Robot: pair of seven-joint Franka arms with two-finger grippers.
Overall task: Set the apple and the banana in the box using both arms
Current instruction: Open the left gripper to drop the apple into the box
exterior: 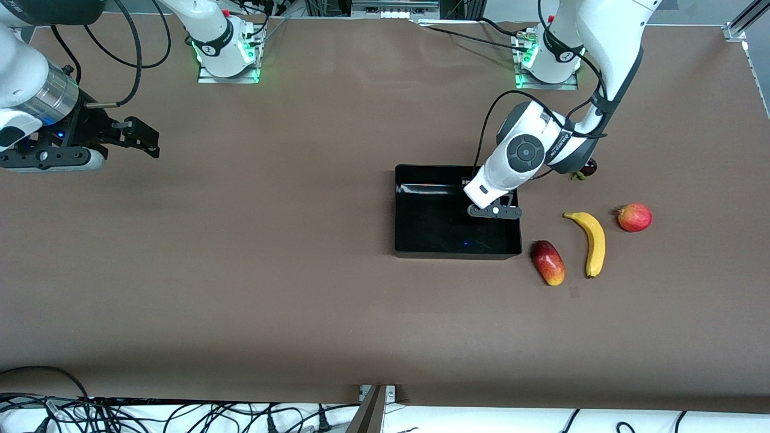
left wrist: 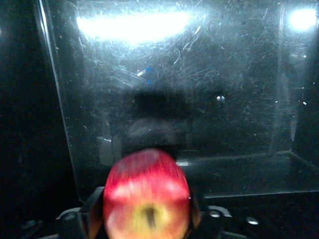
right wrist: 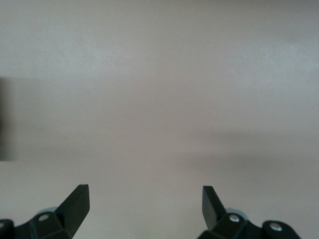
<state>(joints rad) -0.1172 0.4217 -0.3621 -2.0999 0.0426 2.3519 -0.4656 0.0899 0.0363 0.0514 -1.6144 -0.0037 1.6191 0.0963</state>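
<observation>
The small red apple [left wrist: 147,199] with a yellowish stem dimple sits between the fingers of my left gripper [left wrist: 147,221] and looks smeared while the box floor stays sharp, so it is slipping free of the open jaws. That gripper [exterior: 494,211] hangs over the black box [exterior: 421,249], at its end toward the left arm's side; the wrist hides the apple in the front view. The yellow banana [exterior: 592,240] lies on the table beside the box. My right gripper [exterior: 144,141] waits open and empty in the air at the right arm's end of the table [right wrist: 145,199].
An elongated red-yellow fruit [exterior: 548,263] lies between the box and the banana. A round red-orange fruit [exterior: 634,217] sits beside the banana, toward the left arm's end. A dark fruit [exterior: 588,168] peeks out under the left arm's elbow. Brown table [exterior: 271,270] all round.
</observation>
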